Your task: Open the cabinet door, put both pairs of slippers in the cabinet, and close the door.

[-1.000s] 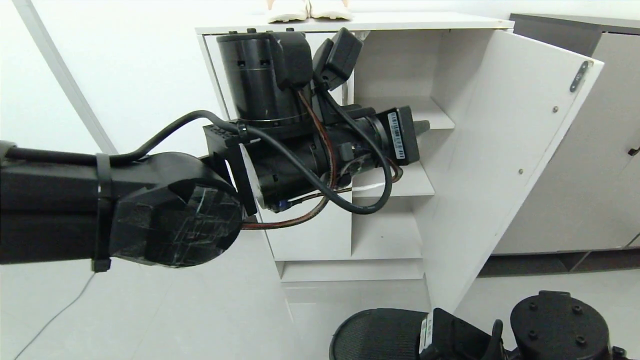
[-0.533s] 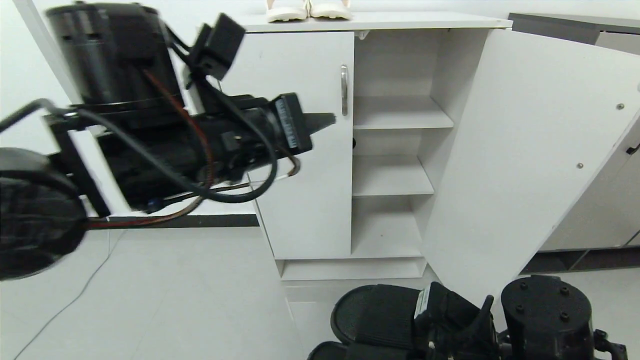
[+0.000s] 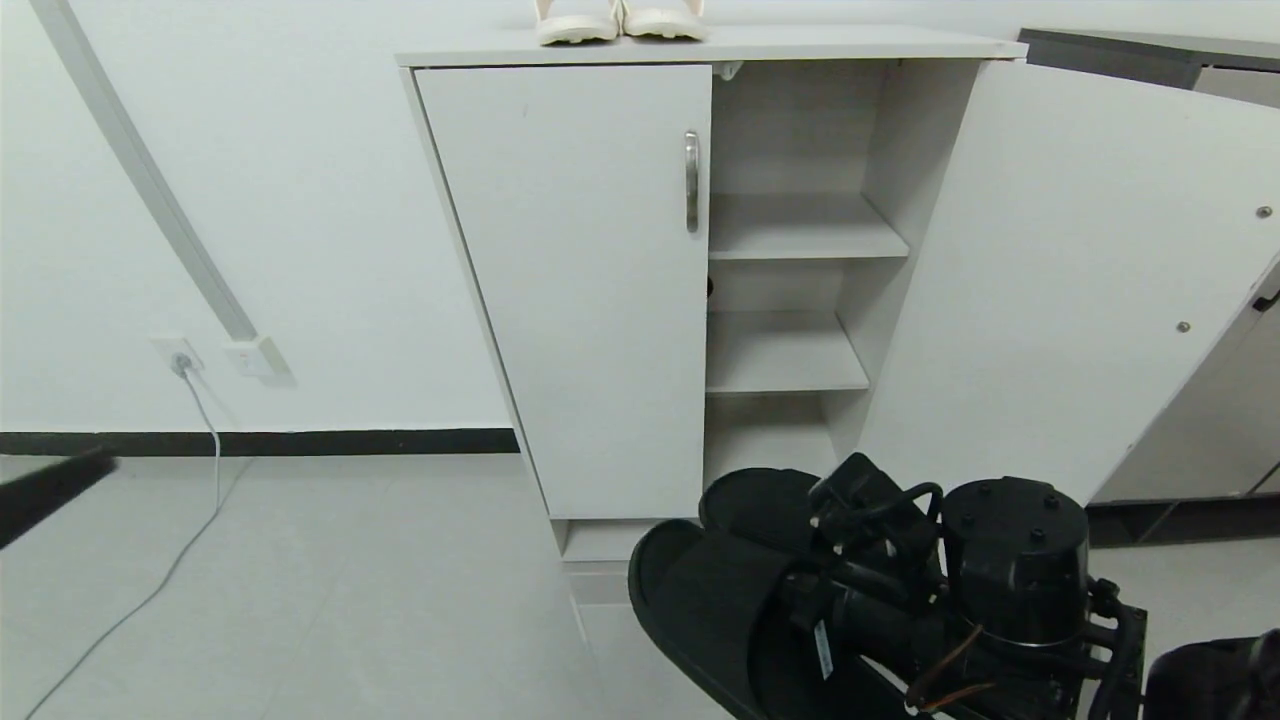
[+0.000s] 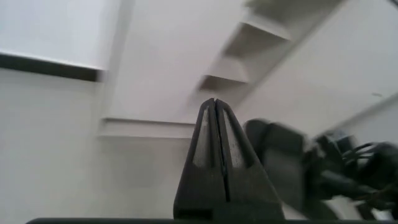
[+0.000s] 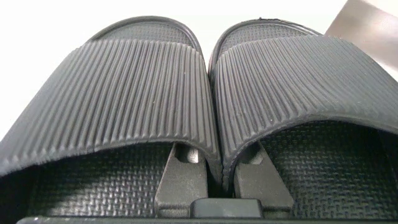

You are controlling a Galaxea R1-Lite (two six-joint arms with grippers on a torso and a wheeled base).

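Floor [image 3: 350, 600] before cabinet [image 3: 580, 280]: left jaws, clenched empty, are withdrawing; right jaws, grasping black slippers [image 3: 720, 600], are moving level toward its shelves [image 3: 790, 355].

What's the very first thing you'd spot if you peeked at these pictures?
Probably the pair of black ribbed rubber slippers, pinched side by side in the robot's right hand, low in front of the tall white cabinet. Next comes the cabinet's white right-hand door, swung wide open to show the shelves inside. A pair of cream slippers sits on the cabinet's top.
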